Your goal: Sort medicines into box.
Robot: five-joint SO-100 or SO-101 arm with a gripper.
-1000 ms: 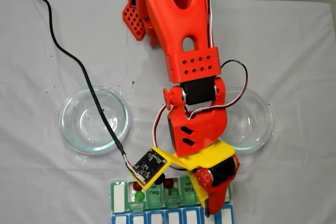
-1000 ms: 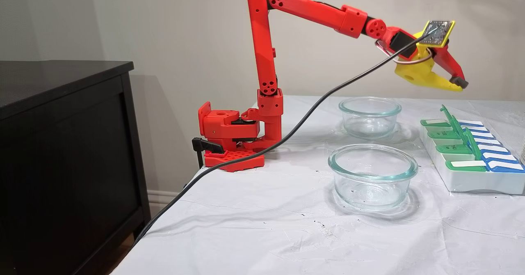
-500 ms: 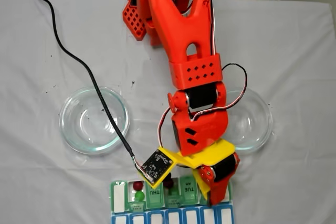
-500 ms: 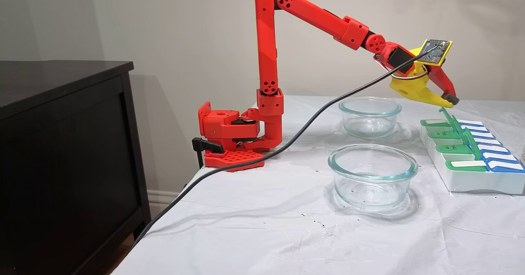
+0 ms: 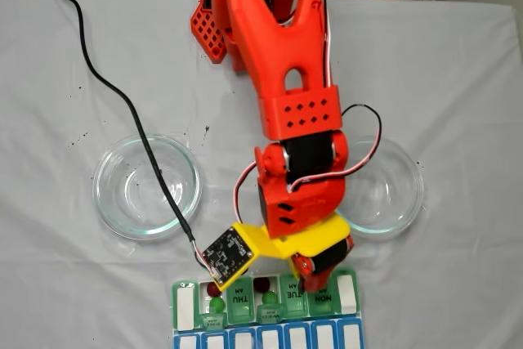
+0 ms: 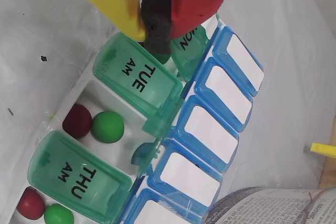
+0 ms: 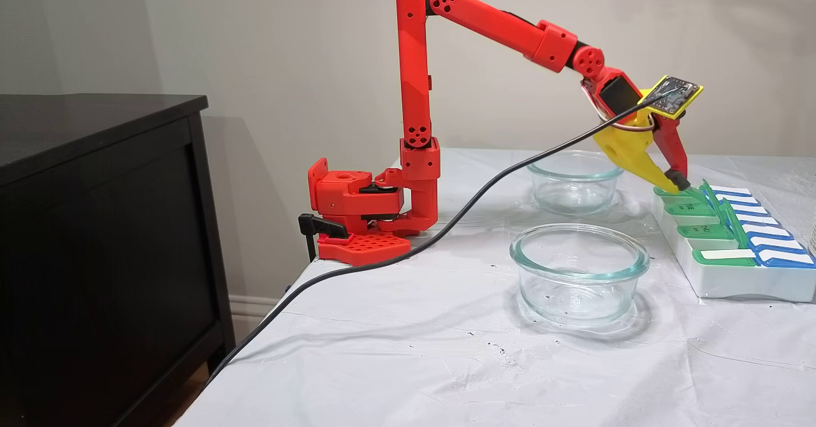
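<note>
Hovering: hand (image 6: 155, 22) pinched closed, just above box (image 6: 157, 124) TUE/MON lids.

Raised green lids (image 7: 714, 199) crowding the box (image 7: 739, 274); open cloth between two glass bowls (image 5: 147, 187)
</note>
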